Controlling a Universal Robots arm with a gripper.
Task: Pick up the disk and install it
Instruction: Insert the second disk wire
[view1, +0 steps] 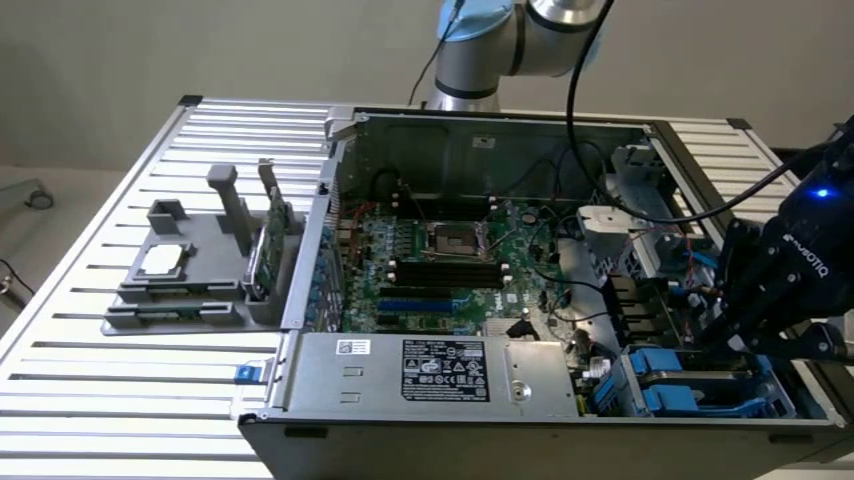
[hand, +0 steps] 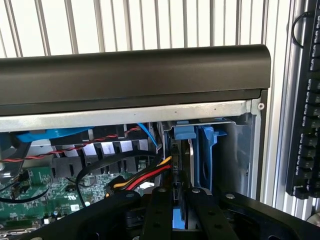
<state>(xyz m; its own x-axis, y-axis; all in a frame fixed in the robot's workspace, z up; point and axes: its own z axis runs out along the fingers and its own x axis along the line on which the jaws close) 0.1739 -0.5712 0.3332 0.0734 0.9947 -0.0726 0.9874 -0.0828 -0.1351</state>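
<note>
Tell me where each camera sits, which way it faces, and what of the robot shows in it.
Exterior view: off the arm, high up, looking down at an angle into the open computer case on a slatted table; the arm rises behind the case, and the hand reaches into the blue drive bay at the exterior view's right.
Wrist view: on the wrist, looking past the black fingers into the case, at the blue carrier standing in the bay.
Shared: hand, blue bay, motherboard, table slats.

The pincer (view1: 741, 335) hangs over the blue drive bay (view1: 707, 385) in the open computer case (view1: 400, 400).
</note>
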